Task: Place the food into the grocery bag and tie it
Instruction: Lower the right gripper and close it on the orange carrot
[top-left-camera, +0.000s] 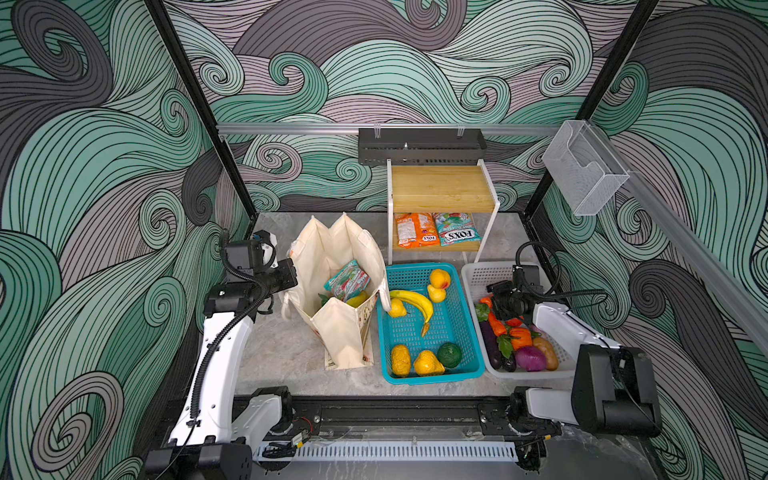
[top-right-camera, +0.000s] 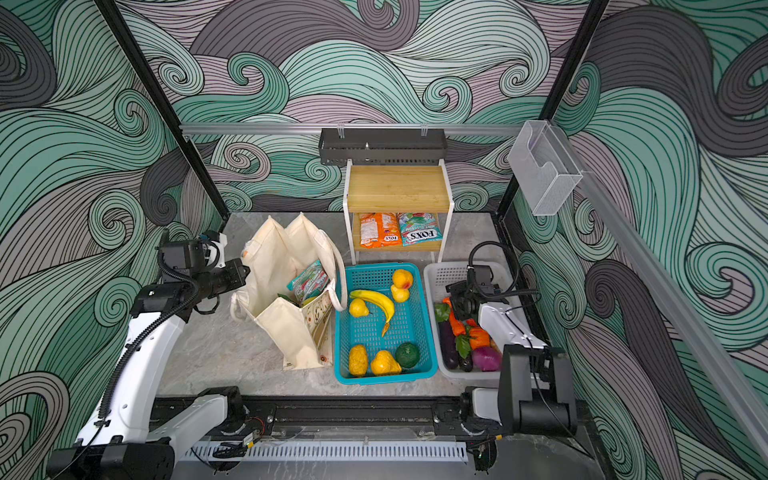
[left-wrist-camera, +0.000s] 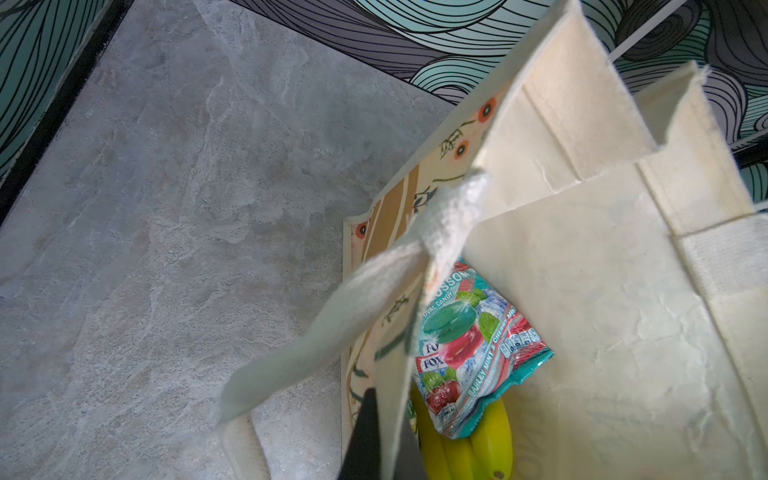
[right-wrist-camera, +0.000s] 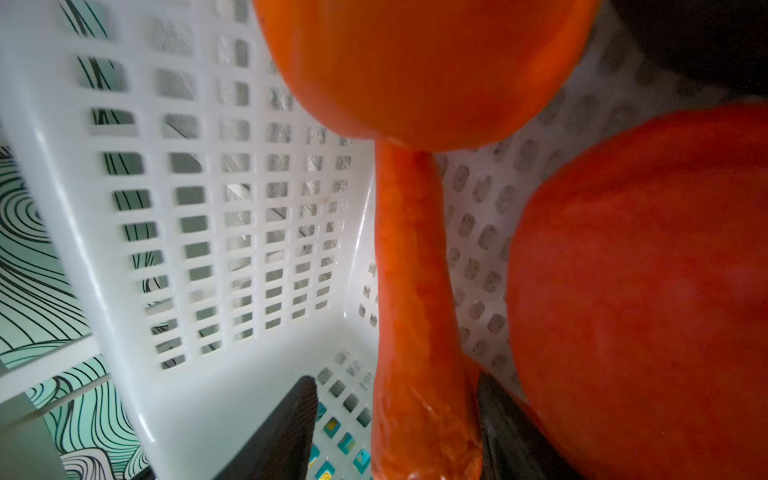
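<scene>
The cream grocery bag (top-left-camera: 336, 332) (top-right-camera: 286, 328) (left-wrist-camera: 582, 291) stands open on the left of the table. Inside it lie a teal-red snack packet (top-left-camera: 347, 282) (left-wrist-camera: 469, 345) and a yellow-green banana bunch (left-wrist-camera: 486, 440). My left gripper (top-left-camera: 294, 272) (left-wrist-camera: 386, 419) is shut on the bag's left rim, with the fabric between its fingers. My right gripper (top-left-camera: 492, 307) (right-wrist-camera: 395, 382) reaches down into the white basket (top-left-camera: 478, 274) (right-wrist-camera: 187, 124). It stands open astride an orange carrot (right-wrist-camera: 411, 270) (top-left-camera: 498, 328). One finger touches the carrot; the other is apart from it.
A teal basket (top-left-camera: 415, 270) between bag and white basket holds a banana (top-left-camera: 415, 301) and several yellow and green fruits. More vegetables crowd the white basket, among them a purple onion (top-left-camera: 530, 359). A small shelf (top-left-camera: 440, 187) at the back holds two snack packets (top-left-camera: 457, 235).
</scene>
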